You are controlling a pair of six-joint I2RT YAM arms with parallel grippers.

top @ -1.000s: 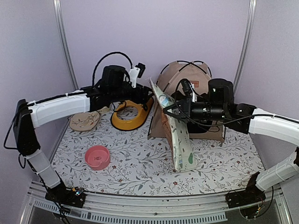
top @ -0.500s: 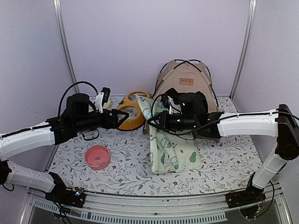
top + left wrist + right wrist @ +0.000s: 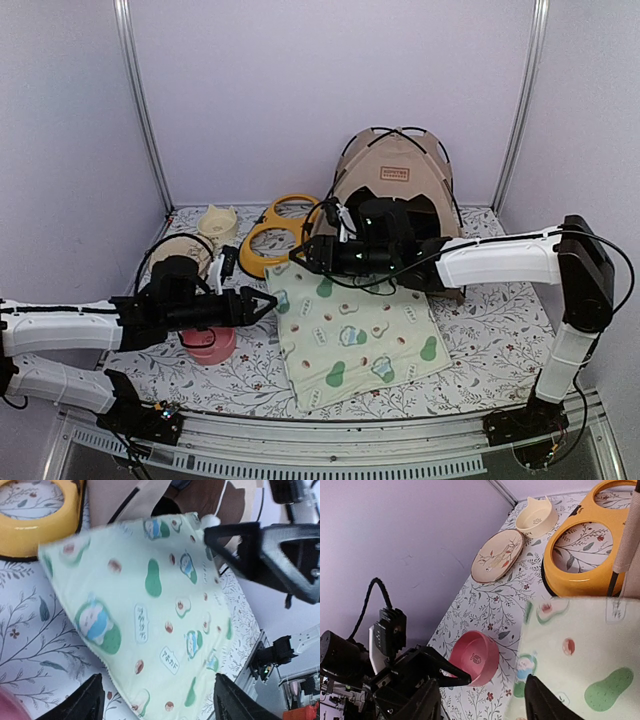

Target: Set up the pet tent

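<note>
Cream fabric mat with green prints (image 3: pixel 355 340) is seen dropping onto the floral surface (image 3: pixel 490 335), left claw (image 3: pixel 262 302) spread open and empty at its left edge, right claw (image 3: pixel 305 258) released over its far corner, tan domed fabric pet tent (image 3: pixel 395 185) standing erect just behind.

Tan cloth pet tent (image 3: pixel 395 190), glossy plastic feeder (image 3: pixel 570 582)

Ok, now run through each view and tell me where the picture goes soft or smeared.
Top external: evenly lit, sharp, no glare, the pet tent and mat both crisp. Left wrist: the mat's upper edge is smeared. Right wrist: the mat's edge is blurred, the pink bowl sharp.
</note>
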